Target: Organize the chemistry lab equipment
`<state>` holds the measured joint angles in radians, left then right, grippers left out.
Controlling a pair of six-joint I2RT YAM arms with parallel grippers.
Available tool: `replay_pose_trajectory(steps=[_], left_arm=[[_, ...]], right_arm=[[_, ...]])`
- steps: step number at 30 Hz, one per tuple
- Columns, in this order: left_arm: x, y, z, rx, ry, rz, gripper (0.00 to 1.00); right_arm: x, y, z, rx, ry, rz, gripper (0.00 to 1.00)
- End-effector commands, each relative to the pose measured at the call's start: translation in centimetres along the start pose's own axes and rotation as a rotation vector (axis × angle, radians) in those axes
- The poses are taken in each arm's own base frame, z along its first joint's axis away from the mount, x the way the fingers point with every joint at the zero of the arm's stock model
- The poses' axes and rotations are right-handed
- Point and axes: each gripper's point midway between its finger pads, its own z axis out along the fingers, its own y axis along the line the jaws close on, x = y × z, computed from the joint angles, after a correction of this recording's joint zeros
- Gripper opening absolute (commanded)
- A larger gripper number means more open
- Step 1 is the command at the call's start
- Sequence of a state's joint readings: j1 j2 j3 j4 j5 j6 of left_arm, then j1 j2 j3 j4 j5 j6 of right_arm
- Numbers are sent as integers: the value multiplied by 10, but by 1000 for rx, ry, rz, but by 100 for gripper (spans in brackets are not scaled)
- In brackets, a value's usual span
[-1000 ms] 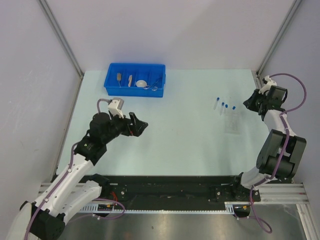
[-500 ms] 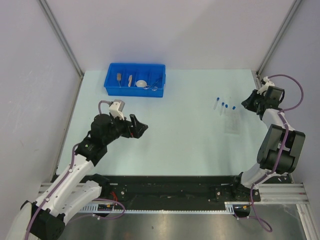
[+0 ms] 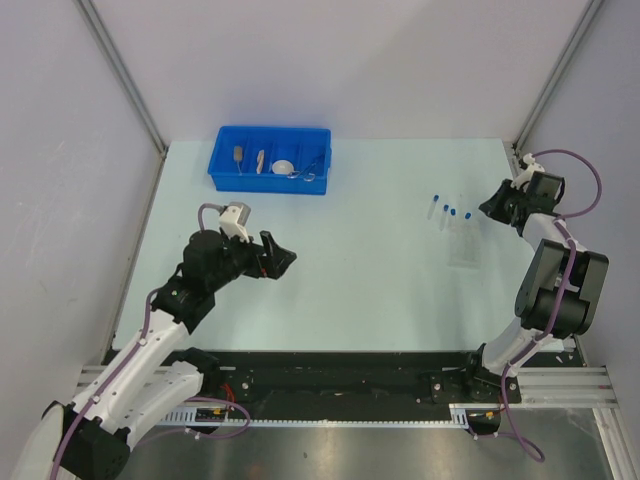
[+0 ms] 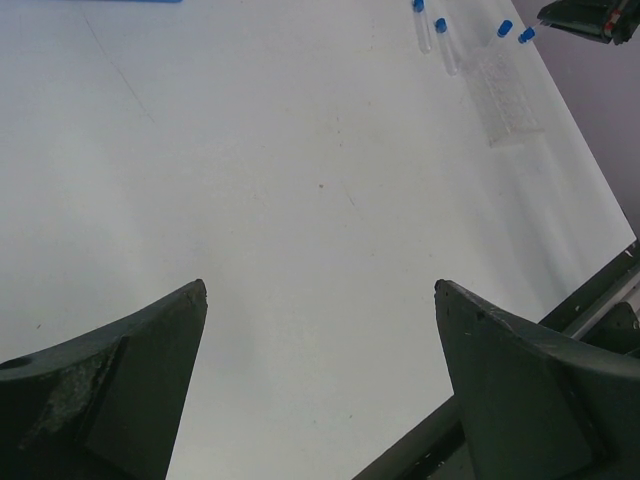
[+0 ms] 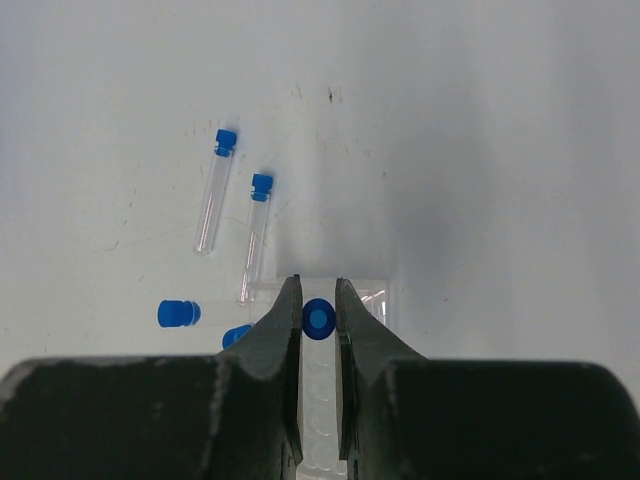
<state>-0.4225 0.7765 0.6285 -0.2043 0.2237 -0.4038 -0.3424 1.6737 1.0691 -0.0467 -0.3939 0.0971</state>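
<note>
Pale green table (image 3: 360,290) takes up most of the overhead view. At its far left stands the large blue divided bin (image 3: 265,186), its long side across the view.

Over the left half of the table hangs the left gripper (image 3: 281,256), well apart from the bin. Its jaws are spread wide with nothing between them – only bare tabletop shows there in its own camera.

The right gripper (image 3: 491,207) is at the far right, just beside the clear plastic tube rack (image 3: 463,243), which lies flat on the table. Seen from the right wrist, its fingers (image 5: 285,330) are drawn in to a narrow slot, and a blue cap (image 5: 318,319), viewed end-on, fills that slot. Whether they actually pinch it cannot be told.

Left of the rack's far end lie two clear tubes (image 5: 211,205) with blue caps, side by side and not touching. Two more capped tubes (image 5: 178,313) sit just beside the rack's corner, one partly hidden by a finger.

In the bin, left to right, are two tan wooden-handled tools (image 3: 240,154), the white round dish (image 3: 285,167) and the silver wire tongs (image 3: 312,166) – dish and tongs close together.
</note>
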Motion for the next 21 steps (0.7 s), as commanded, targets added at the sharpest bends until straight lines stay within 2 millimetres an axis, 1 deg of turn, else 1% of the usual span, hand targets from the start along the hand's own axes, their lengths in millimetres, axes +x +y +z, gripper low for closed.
replay_pose_trajectory(steps=[1,5,12,21], left_arm=[[-3,-4,1,26,-20,-19,100],[-1,-3,2,27,-15,-23,100],[-1,-4,2,29,-13,-23,100],[0,-4,1,33,-15,-22,100]], right_arm=[[-21,6,4,-20,-47,-25,8],[-21,4,6,-15,-44,-30,8],[-15,4,9,-11,-23,-47,9],[-12,11,3,-31,-5,-59,15]])
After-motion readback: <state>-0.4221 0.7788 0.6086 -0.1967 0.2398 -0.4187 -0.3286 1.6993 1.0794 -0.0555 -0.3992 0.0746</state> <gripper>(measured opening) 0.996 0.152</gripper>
